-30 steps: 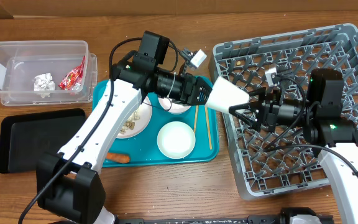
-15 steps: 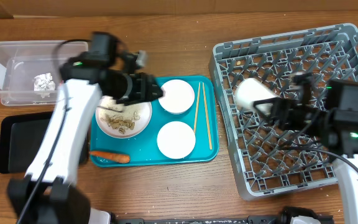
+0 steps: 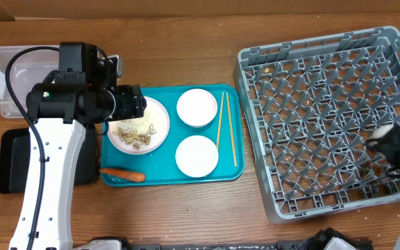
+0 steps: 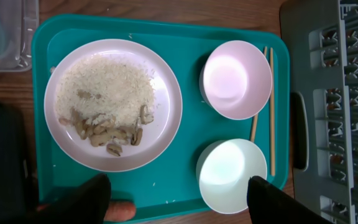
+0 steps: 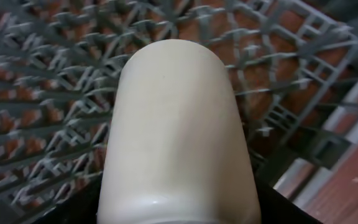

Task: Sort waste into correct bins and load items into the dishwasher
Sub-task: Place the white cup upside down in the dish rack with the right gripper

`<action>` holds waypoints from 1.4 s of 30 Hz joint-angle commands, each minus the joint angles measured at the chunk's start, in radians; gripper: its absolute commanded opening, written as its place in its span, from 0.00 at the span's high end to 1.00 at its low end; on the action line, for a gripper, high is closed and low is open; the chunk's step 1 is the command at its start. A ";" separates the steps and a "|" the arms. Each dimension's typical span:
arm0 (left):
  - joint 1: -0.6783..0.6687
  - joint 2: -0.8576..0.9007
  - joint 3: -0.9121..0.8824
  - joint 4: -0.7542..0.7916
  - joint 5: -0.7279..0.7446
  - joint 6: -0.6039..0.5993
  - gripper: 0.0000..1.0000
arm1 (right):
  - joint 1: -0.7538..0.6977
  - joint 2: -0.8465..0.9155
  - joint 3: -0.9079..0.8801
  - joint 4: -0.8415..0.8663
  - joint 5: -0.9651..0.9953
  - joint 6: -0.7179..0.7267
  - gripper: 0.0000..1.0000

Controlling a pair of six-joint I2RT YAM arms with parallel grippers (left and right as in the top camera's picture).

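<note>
My left arm has pulled back from the rack (image 3: pixel 311 104) and now hangs over the plate (image 4: pixel 112 104). The right has carried the cup (image 5: pixel 176 124) to the rack's right edge. The left gripper (image 4: pixel 182 202) is spread wide, empty. The right gripper (image 3: pixel 398 149) clamps the cup above the grid, unplaced, I judge. The plate of rice (image 4: pixel 107 93), both bowls (image 4: pixel 237 79), the chopsticks (image 4: pixel 271 106) and the carrot (image 3: pixel 122 175) wait on the teal tray (image 4: pixel 166 28). Overhead barely shows the cup, but the right wrist view is full of it.

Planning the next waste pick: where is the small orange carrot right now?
In the overhead view, the small orange carrot lies along the teal serving tray's near-left edge, just in front of the round white plate.
</note>
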 commanded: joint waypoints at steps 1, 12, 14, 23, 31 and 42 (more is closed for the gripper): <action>0.000 -0.002 0.017 0.001 -0.020 0.019 0.28 | -0.045 0.044 0.010 0.006 0.082 0.036 0.66; 0.000 -0.002 0.017 -0.014 -0.020 0.019 0.27 | -0.051 0.179 0.010 0.013 0.089 0.048 0.32; 0.000 -0.002 0.017 -0.015 -0.020 0.019 0.26 | -0.051 0.185 0.010 0.013 0.087 0.048 0.27; 0.000 -0.002 0.017 -0.023 -0.020 0.019 0.21 | -0.051 0.186 0.011 0.031 -0.036 0.048 0.11; 0.000 -0.002 0.017 -0.043 -0.021 0.019 0.07 | -0.028 0.168 0.057 0.040 -0.452 -0.084 0.16; 0.000 -0.002 0.016 -0.084 -0.077 0.018 0.00 | 0.463 0.077 0.142 0.086 -0.562 -0.118 0.18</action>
